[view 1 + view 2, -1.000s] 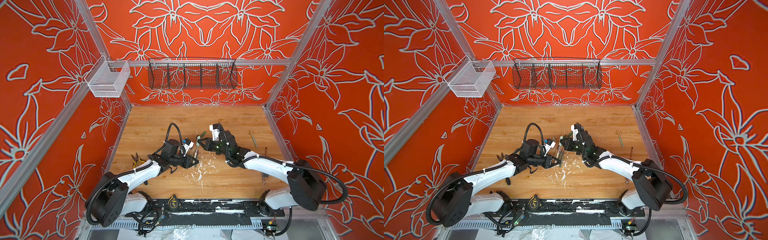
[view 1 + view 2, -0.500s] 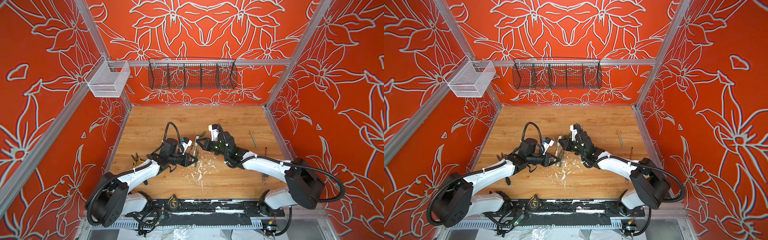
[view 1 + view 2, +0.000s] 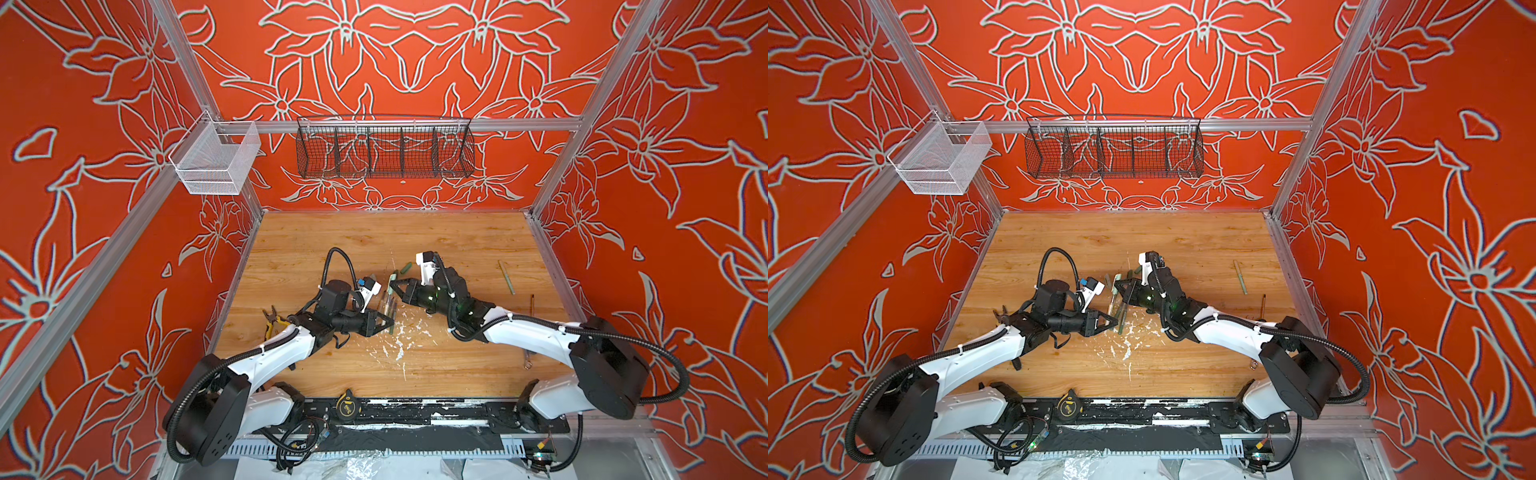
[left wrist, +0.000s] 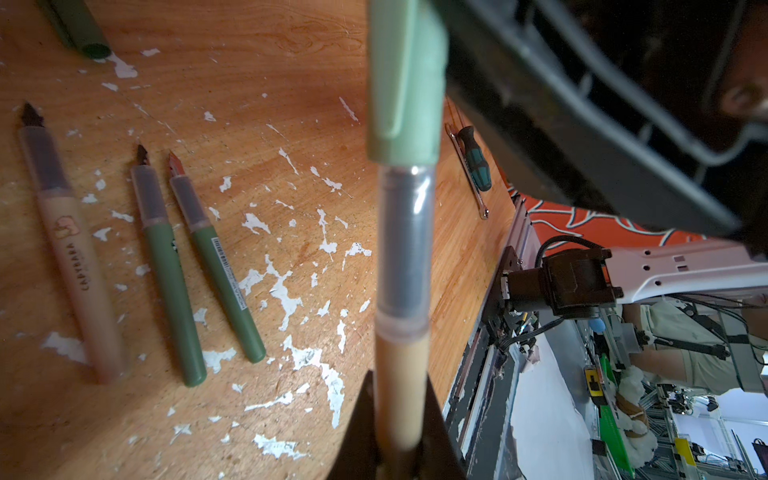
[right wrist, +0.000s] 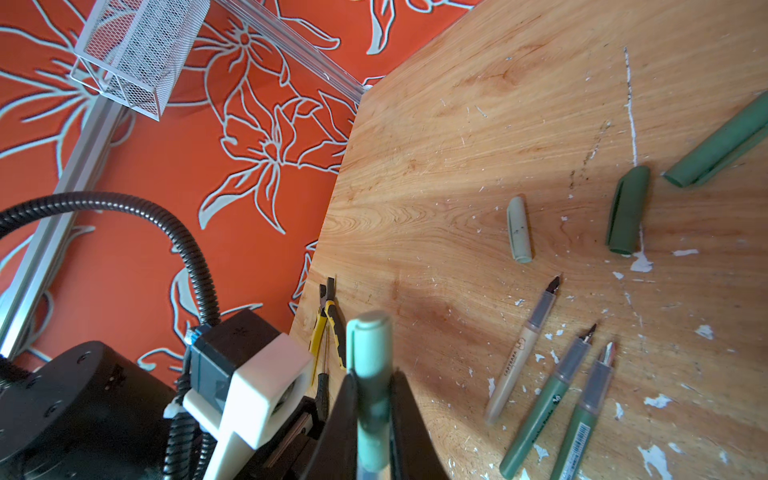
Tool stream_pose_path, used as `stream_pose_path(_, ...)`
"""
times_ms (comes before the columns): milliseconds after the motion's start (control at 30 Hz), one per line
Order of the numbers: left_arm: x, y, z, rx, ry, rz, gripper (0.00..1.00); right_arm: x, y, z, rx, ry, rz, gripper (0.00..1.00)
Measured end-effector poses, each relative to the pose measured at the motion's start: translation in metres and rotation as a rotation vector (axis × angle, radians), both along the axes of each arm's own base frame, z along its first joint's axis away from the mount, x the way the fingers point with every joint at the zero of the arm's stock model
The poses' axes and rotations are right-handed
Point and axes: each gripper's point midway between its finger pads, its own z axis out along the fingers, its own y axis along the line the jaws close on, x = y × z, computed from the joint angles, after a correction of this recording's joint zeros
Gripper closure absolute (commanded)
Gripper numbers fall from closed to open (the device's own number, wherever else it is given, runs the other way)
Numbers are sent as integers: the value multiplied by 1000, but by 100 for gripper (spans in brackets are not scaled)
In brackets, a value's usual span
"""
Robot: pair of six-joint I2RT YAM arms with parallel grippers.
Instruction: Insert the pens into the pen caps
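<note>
- The left hand [image 4: 401, 440] is closed on the tan barrel of a pen [image 4: 402, 257], held above the middle of the tabletop [image 4: 291, 62].
- The right hand [image 5: 372, 399] clamps a mint cap [image 5: 370, 349]; the pen's tip is hidden inside it.
- Three uncapped pens [image 4: 168, 266] lie side by side on the tabletop's middle.
- Three loose caps [image 5: 519, 230] lie just beyond them, toward the far edge.

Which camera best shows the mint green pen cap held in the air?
The left wrist view: the mint cap is large, its mouth over the tip of the held pen. The right wrist view shows its closed end in the right tool. Both top views show only a speck.
</note>
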Motion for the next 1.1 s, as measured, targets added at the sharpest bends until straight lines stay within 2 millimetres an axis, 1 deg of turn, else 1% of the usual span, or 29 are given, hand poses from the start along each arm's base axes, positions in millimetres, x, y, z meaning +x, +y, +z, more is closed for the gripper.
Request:
stream_pose_path(233, 1, 0, 3, -8, -8, 1, 100, -2, 3, 3, 10, 5, 21, 100)
stream_pose_path(400, -2, -1, 6, -20, -11, -14, 100, -6, 1, 7, 0, 8, 24, 100)
stream_pose_path(500, -6, -2, 15, -43, -33, -26, 100, -10, 0, 16, 2, -15, 35, 100)
stream_pose_path(733, -16, -1, 31, -97, -111, -49, 100, -27, -2, 38, 11, -80, 88, 100)
stream_pose_path(933, -19, -5, 46, -131, -195, -87, 100, -38, -13, 62, 2, -157, 107, 100)
stream_pose_path(1100, -27, -12, 53, -137, -255, -131, 100, -49, -22, 71, -20, -193, 120, 99)
